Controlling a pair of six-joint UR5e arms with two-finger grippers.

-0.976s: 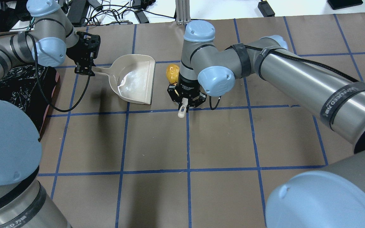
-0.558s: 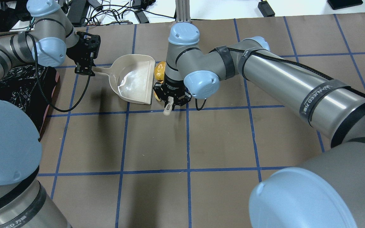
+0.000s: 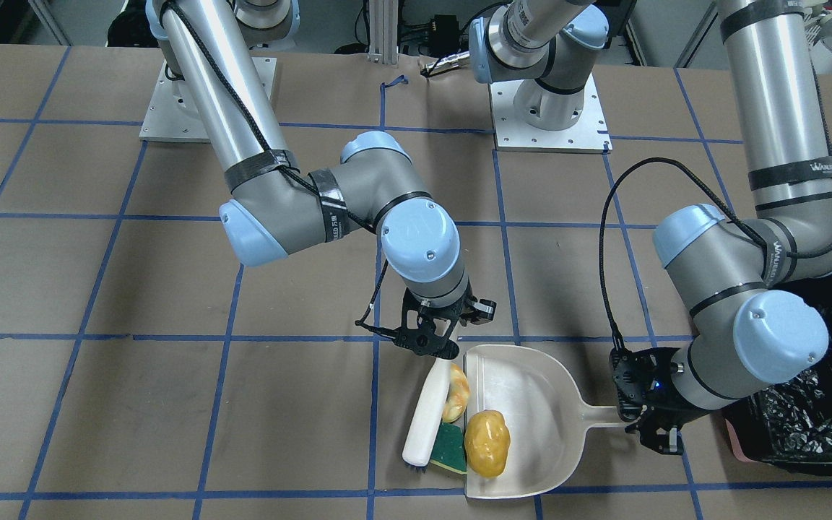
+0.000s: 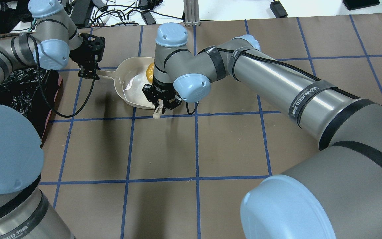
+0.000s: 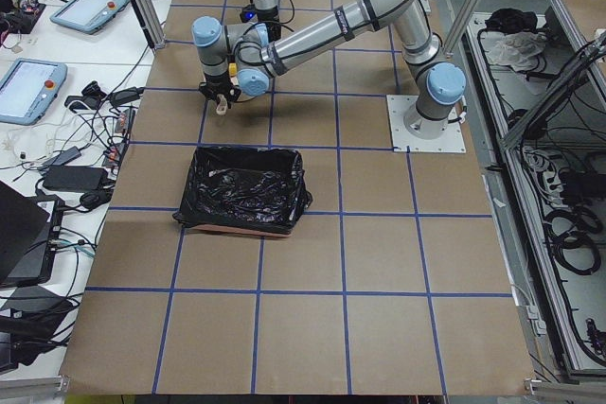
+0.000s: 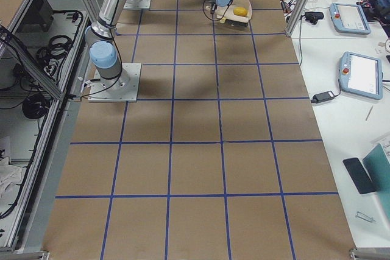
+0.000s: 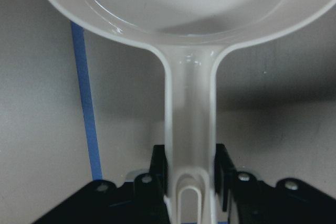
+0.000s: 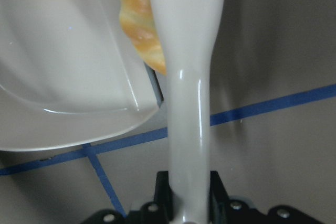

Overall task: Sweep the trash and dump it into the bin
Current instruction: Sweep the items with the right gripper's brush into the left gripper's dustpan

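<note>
My left gripper is shut on the handle of the cream dustpan, which lies flat on the table. My right gripper is shut on a white brush pressed against the pan's open edge. The potato-like lump lies inside the pan by its mouth. The croissant piece and the green sponge wedge sit at the pan's lip, between brush and pan. The bin with its black bag stands beside my left arm. The right wrist view shows the brush handle and croissant.
Brown table paper with a blue tape grid. Cables and power bricks lie beyond the far edge. An aluminium post stands at the back. Both arms' base plates are on the robot's side.
My right arm swept the brush toward the dustpan. The potato-like lump went from outside the pan's mouth into the pan. My left gripper and the dustpan stayed put.
</note>
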